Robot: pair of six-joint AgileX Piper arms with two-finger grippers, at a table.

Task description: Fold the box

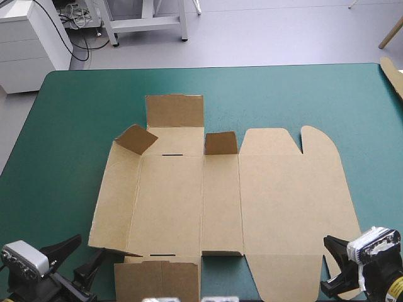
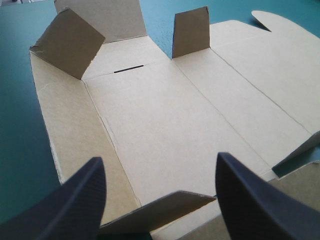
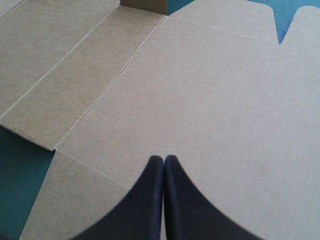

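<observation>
Left gripper, fingers apart, hangs at the near edge of the box, straddling a half-raised flap, probably to catch it. Right gripper, fingers together on nothing, points across the flat lid panel. Ahead of the left gripper, three far flaps stand up; near flaps are raised too.

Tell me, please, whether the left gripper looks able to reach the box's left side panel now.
Probably yes: the left gripper hangs open at the box's near edge, nothing between it and that panel.
</observation>
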